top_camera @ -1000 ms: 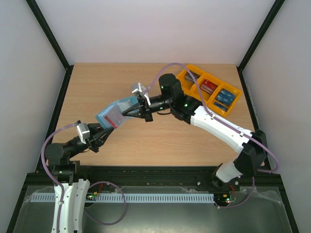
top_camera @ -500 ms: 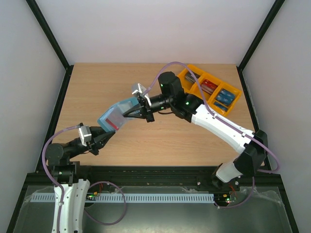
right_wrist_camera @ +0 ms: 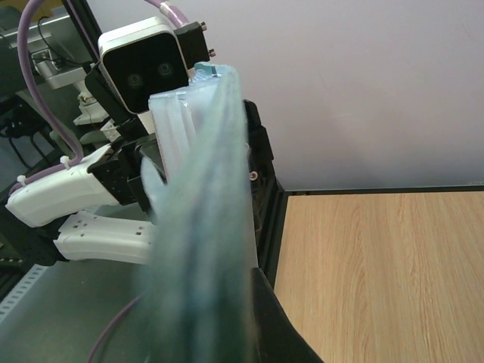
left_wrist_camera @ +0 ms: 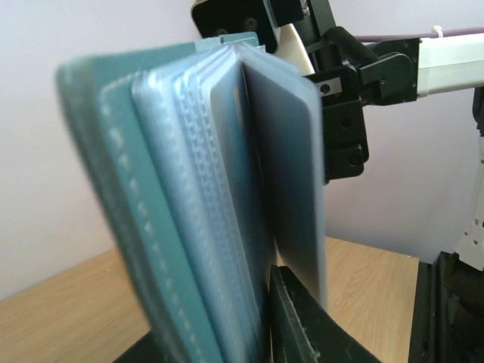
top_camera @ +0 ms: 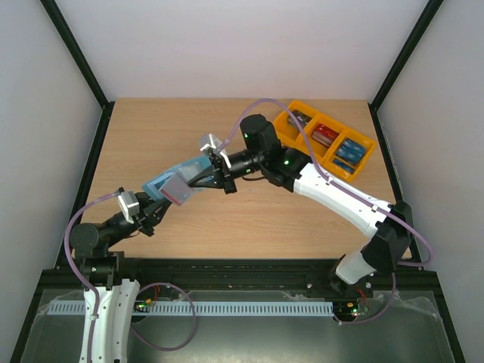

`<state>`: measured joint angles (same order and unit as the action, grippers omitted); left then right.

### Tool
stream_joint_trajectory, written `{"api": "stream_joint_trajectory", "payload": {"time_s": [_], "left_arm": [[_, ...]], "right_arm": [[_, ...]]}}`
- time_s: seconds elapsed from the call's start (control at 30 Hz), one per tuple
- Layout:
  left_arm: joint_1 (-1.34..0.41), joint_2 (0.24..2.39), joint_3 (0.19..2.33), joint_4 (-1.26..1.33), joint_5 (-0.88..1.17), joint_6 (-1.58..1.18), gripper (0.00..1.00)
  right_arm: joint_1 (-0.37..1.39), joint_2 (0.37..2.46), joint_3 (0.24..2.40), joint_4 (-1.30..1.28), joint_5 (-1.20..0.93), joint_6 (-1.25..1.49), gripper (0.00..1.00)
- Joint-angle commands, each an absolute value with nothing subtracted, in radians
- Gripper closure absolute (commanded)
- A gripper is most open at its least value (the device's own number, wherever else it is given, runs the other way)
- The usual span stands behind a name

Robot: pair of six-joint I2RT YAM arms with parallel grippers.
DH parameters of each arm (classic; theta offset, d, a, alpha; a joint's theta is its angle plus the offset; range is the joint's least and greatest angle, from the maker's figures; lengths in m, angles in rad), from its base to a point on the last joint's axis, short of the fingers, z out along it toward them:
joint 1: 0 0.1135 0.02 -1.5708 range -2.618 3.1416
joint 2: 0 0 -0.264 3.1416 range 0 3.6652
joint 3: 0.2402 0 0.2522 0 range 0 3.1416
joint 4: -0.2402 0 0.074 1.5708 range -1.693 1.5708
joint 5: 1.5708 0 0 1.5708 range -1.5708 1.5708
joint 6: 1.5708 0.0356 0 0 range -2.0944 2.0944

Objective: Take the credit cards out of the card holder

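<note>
The teal card holder (top_camera: 168,181) hangs above the table between both arms. My right gripper (top_camera: 210,175) is shut on its far end, where the blurred pockets (right_wrist_camera: 204,227) sit against the black finger (right_wrist_camera: 276,325). My left gripper (top_camera: 156,206) grips the near end. Its teal cover (left_wrist_camera: 113,197) and clear pockets (left_wrist_camera: 200,189) stand between the jaws. A grey pocket leaf (left_wrist_camera: 291,166) stands just beyond the right finger (left_wrist_camera: 299,325); the other finger is hidden by the cover. From above, that grey leaf (top_camera: 176,189) faces up.
An orange three-compartment tray (top_camera: 336,121) stands at the back right, holding dark (top_camera: 297,119), red (top_camera: 325,134) and blue (top_camera: 349,149) cards. The right arm stretches across the table's middle. Black frame posts edge the table.
The card holder has swung lower and to the left, and a grey leaf now faces up where a red edge showed. The left jaws have narrowed on it. The right gripper shifted slightly left.
</note>
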<state>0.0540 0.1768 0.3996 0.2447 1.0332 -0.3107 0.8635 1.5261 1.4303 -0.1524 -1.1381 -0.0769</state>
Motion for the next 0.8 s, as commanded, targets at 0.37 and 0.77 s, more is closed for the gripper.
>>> {"api": "stream_joint_trajectory", "payload": {"time_s": [0.37, 0.77], "left_arm": [[0.033, 0.188, 0.395, 0.294, 0.970, -0.340, 0.73], [0.033, 0.245, 0.563, -0.191, 0.498, -0.009, 0.98]], "right_arm": [[0.910, 1.577, 1.434, 0.042, -1.088, 0.061, 0.98], [0.859, 1.571, 1.378, 0.052, -0.780, 0.115, 0.42]]}}
